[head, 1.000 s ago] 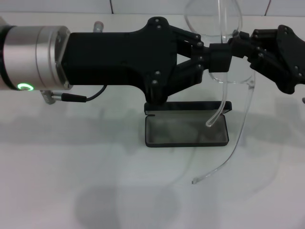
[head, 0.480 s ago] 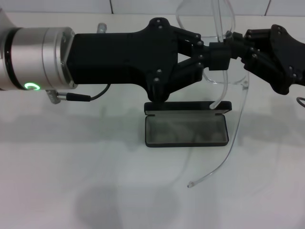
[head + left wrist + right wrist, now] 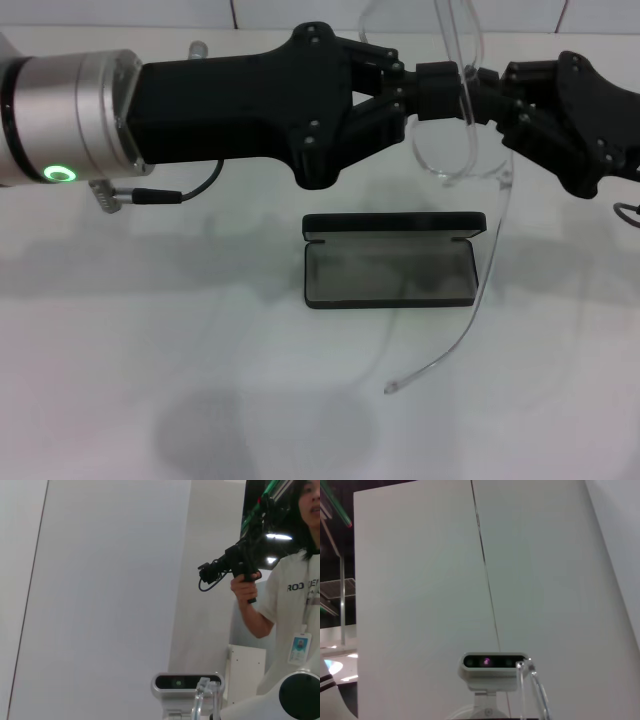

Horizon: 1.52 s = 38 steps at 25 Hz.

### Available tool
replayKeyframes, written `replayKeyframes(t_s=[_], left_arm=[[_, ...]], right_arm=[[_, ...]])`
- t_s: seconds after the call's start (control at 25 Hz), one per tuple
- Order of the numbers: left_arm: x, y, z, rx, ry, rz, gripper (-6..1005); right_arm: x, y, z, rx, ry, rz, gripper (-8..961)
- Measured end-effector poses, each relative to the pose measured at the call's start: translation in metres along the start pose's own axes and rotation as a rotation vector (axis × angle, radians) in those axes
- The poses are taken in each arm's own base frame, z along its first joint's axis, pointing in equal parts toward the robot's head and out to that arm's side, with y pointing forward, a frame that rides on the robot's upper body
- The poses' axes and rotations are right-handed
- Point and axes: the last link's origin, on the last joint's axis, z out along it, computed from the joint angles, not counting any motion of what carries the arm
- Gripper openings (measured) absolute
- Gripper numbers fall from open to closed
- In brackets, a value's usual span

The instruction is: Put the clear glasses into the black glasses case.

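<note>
The white counter (image 3: 120,400) is seen under both arms. The left tool (image 3: 440,88) is reached in from the left and is closed on the clear glasses (image 3: 470,150), which are held in the air above the counter. The right tool (image 3: 485,92) is met with it from the right and is also closed on the glasses. One thin arm of the glasses is hung down beside the black glasses case (image 3: 392,258), which is laid open on the counter below.
</note>
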Motion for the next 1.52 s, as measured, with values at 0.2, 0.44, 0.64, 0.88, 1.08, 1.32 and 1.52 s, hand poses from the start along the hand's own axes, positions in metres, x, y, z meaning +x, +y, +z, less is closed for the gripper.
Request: replayKeyframes(t_s=[0.2,0.44,0.64,0.88,1.08,1.32,1.52], left_arm=[[0.002,0.004,-0.007,-0.013,0.006,0.01,45],[0.005,0.013,-0.019,-0.055,0.029,0.014,45],[0.002,0.01,-0.03,-0.021,0.056,-0.007,45],[-0.01,0.004,-0.034,0.0,0.068,-0.055,45],[-0.018,0.002,-0.024,-0.047,0.05,-0.088,45],[-0.028,0.006,0.003,-0.183,0.007,-0.111,45],[-0.032,0.014,0.021,-0.268,0.016,-0.084,45]], right_arm=[[-0.004,-0.003,-0.008,0.044,-0.016,-0.025,67],[-0.021,-0.007,-0.016,0.093,-0.094,-0.107,68],[-0.038,-0.001,-0.023,0.079,-0.211,-0.163,68],[-0.061,0.008,-0.031,0.057,-0.384,-0.256,68],[-0.071,0.008,-0.03,0.062,-0.468,-0.294,68],[-0.076,0.0,-0.018,0.057,-0.485,-0.316,68],[-0.067,-0.011,0.002,0.072,-0.45,-0.315,69]])
